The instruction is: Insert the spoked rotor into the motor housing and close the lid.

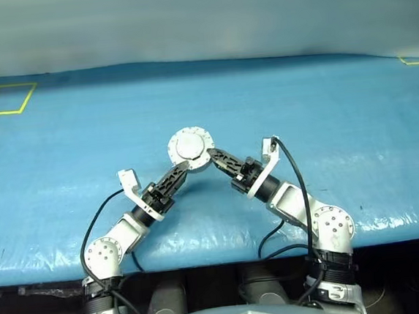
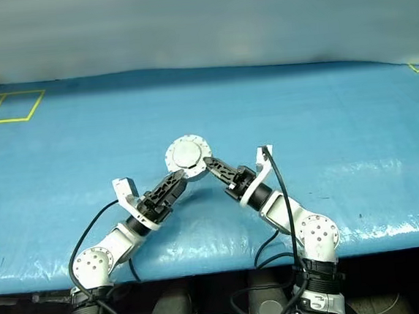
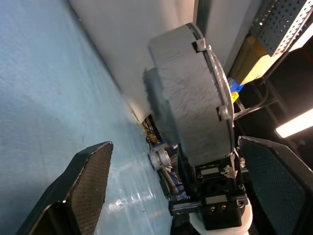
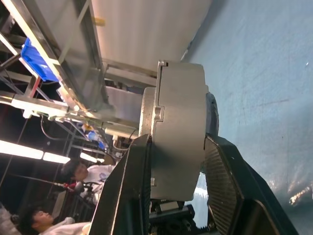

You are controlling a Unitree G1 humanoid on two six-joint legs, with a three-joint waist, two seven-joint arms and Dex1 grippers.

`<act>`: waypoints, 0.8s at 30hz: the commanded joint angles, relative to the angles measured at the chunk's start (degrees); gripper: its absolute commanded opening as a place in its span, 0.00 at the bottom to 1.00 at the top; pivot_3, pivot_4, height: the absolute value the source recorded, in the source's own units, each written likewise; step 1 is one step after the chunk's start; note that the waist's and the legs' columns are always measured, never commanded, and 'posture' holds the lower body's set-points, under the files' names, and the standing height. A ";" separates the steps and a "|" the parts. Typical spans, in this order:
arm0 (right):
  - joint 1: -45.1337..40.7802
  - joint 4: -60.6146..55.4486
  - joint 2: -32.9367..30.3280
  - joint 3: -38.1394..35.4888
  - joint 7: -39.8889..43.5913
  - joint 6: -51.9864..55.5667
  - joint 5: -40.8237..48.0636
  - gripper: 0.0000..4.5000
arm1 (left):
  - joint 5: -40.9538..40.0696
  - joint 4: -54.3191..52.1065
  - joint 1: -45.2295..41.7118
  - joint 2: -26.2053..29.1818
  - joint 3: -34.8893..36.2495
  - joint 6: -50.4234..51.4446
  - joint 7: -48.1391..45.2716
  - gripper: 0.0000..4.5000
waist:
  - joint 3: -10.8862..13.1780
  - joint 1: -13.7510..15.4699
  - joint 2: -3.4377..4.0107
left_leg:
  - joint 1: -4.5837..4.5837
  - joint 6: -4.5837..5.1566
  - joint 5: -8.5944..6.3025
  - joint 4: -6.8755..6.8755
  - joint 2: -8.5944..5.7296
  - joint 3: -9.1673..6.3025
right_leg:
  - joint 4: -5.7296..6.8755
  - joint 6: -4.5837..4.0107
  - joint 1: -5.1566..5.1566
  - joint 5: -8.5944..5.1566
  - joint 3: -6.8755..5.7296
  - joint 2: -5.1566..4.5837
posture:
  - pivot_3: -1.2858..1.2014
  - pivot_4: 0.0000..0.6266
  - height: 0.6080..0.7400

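Right gripper pinches the housing face to face, fingers flat on the lid side and the back. Left gripper stands wide open just beside the rim, touching nothing. The housing is held off the blue bench, between the two grippers, lid shut; rotor presumably inside, can't tell. It looks like solid metal: stiff, fairly heavy for its size, smooth plain faces likely slippery. The rim has notches and tabs, so a second grip across the rim should bite better. Hinge side is best avoided.
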 commanded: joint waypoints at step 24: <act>0.58 -5.08 -3.67 5.69 2.52 -2.70 2.87 0.28 | -2.61 1.63 -1.90 -6.14 1.48 -3.11 1.81 0.61 | 0.01 0.29 -0.03 | -0.06 0.00 0.00 0.08 -0.03 0.00 | -0.02 0.02 0.00 0.01 0.05 0.01 | 0.52 0.24 1.00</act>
